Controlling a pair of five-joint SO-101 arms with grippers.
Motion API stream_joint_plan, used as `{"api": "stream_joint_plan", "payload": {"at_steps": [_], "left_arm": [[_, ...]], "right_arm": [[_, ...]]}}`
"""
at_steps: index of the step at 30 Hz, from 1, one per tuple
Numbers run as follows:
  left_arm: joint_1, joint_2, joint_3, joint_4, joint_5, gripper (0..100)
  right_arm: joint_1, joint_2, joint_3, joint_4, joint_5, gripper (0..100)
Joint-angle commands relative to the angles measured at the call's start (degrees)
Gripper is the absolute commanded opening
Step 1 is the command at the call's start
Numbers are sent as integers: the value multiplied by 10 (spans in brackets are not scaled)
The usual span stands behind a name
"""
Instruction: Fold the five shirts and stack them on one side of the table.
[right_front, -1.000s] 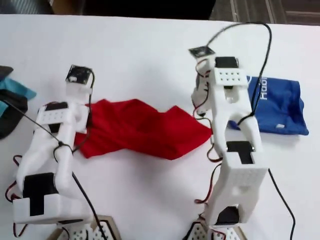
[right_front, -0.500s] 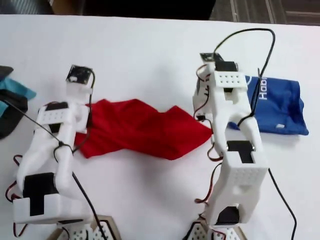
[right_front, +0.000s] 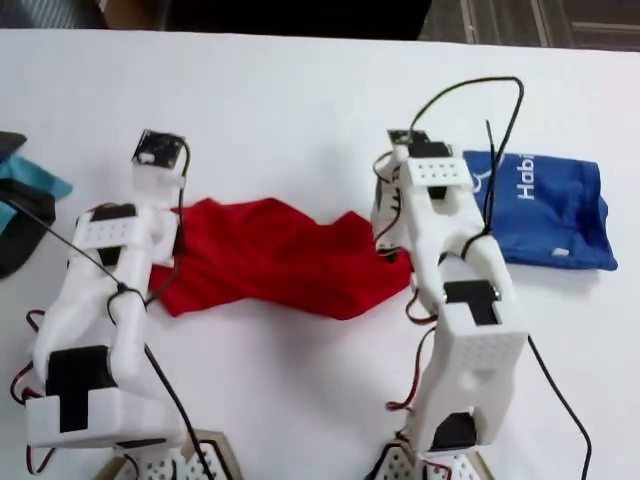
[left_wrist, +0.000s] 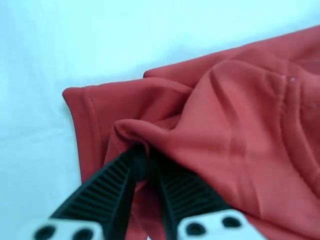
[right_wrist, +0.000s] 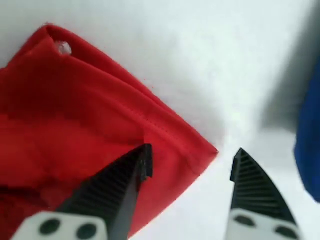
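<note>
The red shirt (right_front: 280, 262) lies crumpled across the middle of the white bench (right_front: 300, 90), stretched from 9 o'clock to 3 o'clock between the two arms. The left arm (right_front: 105, 280) stands over its 9 o'clock end. There the left end effector (left_wrist: 146, 156) is pressed together on a raised fold near the hemmed edge, pinching the red cloth between its black ribbed fingers (left_wrist: 110, 185). The right arm (right_front: 455, 270) stands at the shirt's 3 o'clock end. The right end effector (right_wrist: 192, 152) is spread wide, one finger over the red cloth and the other over bare bench, with the shirt's pointed corner between them. Further toward 3 o'clock a folded blue shirt (right_front: 550, 210) lies flat on the bench, apart from the red one. At the far 9 o'clock edge sits a heap of teal and dark cloth (right_front: 25, 195)
</note>
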Motion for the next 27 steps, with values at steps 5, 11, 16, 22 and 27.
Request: {"api": "stream_joint_plan", "payload": {"at_steps": [5, 11, 16, 22, 27], "left_arm": [[2, -27, 0, -9, 0, 27], [1, -27, 0, -9, 0, 27], [1, -27, 0, -9, 0, 27], [1, -27, 0, -9, 0, 27], [1, -27, 0, -9, 0, 27]], "right_arm": [[-7, 114, -58, 0, -4, 261], [-3, 170, -149, 69, -3, 261], [-2, 150, -138, 78, -1, 261], [-2, 109, -106, 73, -3, 261], [-2, 53, -54, 46, -4, 262]]}}
